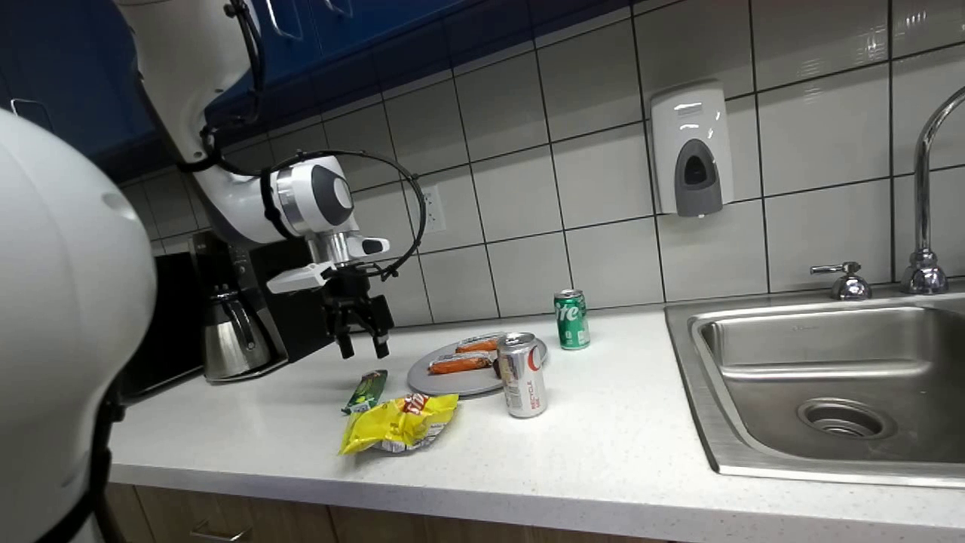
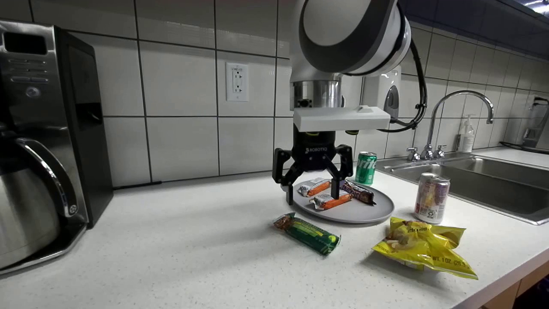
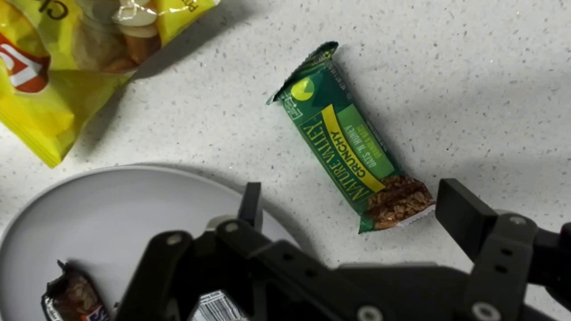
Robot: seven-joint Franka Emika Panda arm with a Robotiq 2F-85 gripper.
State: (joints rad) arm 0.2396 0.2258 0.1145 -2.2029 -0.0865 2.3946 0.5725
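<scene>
My gripper is open and empty above the counter in both exterior views point(image 1: 364, 347) point(image 2: 312, 194). In the wrist view its spread fingers point(image 3: 354, 207) show at either side of the lower end of a green granola bar point(image 3: 343, 138). This bar lies flat on the counter below the gripper, apart from it point(image 1: 366, 392) point(image 2: 311, 234). A grey plate point(image 2: 377, 210) beside it holds two orange-wrapped bars point(image 2: 331, 200) point(image 2: 314, 187) and a dark-wrapped bar point(image 2: 358, 192). A yellow chip bag point(image 1: 399, 422) lies near the green bar; it also shows in the wrist view point(image 3: 58, 107).
A silver can point(image 1: 522, 377) stands upright by the plate. A green can point(image 1: 571, 320) stands behind the plate, near the tiled wall. A steel sink point(image 1: 701, 392) with a faucet point(image 1: 921, 188) is set into the counter. A coffee maker point(image 2: 81, 128) stands at the opposite end.
</scene>
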